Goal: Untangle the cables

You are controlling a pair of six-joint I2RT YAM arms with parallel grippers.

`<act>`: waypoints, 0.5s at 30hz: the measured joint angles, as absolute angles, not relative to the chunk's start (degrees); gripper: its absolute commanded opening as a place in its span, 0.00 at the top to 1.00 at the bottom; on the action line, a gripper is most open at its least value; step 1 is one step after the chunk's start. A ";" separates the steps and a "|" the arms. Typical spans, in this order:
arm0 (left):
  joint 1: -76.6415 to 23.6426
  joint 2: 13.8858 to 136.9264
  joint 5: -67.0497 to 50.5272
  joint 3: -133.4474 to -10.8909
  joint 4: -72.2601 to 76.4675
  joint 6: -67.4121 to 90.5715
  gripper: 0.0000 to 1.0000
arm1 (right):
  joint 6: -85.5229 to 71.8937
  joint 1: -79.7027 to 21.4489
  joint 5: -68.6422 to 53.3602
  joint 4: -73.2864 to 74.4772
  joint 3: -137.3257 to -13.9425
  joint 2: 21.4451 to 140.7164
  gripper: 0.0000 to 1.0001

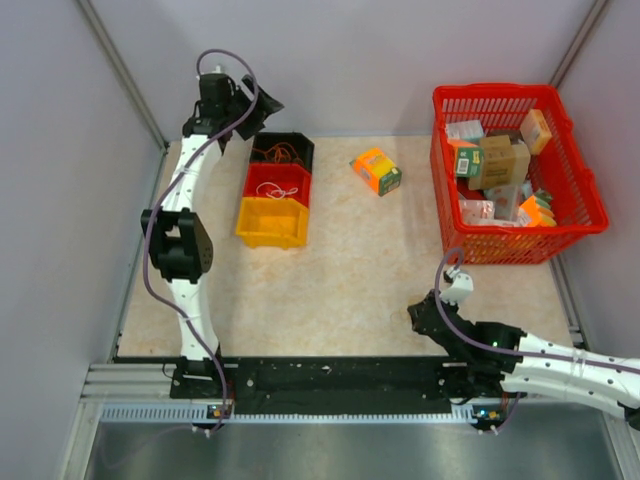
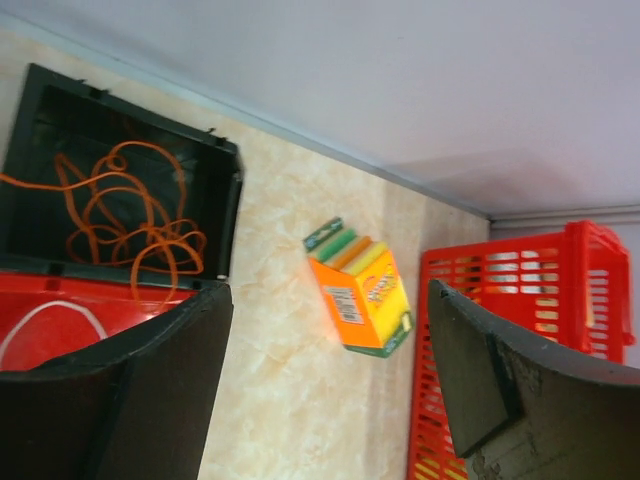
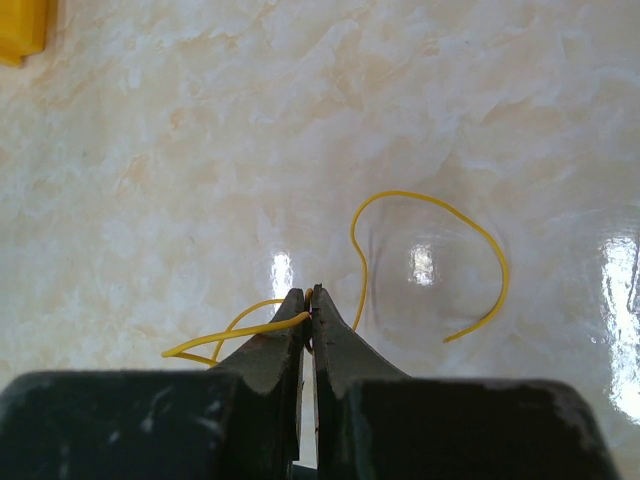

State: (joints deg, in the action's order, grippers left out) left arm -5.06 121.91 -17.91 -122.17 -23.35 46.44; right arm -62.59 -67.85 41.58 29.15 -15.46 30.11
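My right gripper (image 3: 310,305) is shut on a thin yellow cable (image 3: 432,201), which loops out over the marble table to both sides of the tips. In the top view this gripper (image 1: 419,316) sits low at the near right. Orange cables (image 2: 125,215) lie tangled in the black bin (image 2: 225,190), and a white cable (image 2: 48,318) lies in the red bin (image 2: 150,298). My left gripper (image 2: 325,395) is open and empty, held above the bins at the far left (image 1: 258,103).
The black bin (image 1: 300,143), red bin (image 1: 252,181) and yellow bin (image 1: 270,225) stand in a row at the back left. An orange box (image 1: 376,171) lies at the back, between the bins and the basket. A red basket (image 1: 578,180) full of packets stands at the back right.
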 measured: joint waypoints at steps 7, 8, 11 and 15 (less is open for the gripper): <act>-6.63 122.17 -8.58 -118.76 -28.45 36.67 0.23 | -62.57 -67.85 40.99 29.08 -15.46 30.13 1.00; -7.01 122.52 -7.68 -118.76 -28.88 35.33 0.30 | -62.59 -67.85 40.97 29.02 -15.46 30.17 1.00; -8.19 124.14 -5.02 -118.89 -29.52 31.59 0.44 | -62.59 -67.85 40.91 28.75 -15.46 30.52 1.00; -9.74 127.09 -0.97 -119.28 -30.52 27.83 0.37 | -62.59 -67.85 40.86 28.73 -15.46 31.14 1.00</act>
State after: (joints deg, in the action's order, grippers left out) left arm -9.74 127.09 -0.97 -119.28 -30.52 27.83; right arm -62.59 -67.85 40.86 28.73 -15.46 31.14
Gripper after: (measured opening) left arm 0.533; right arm 0.012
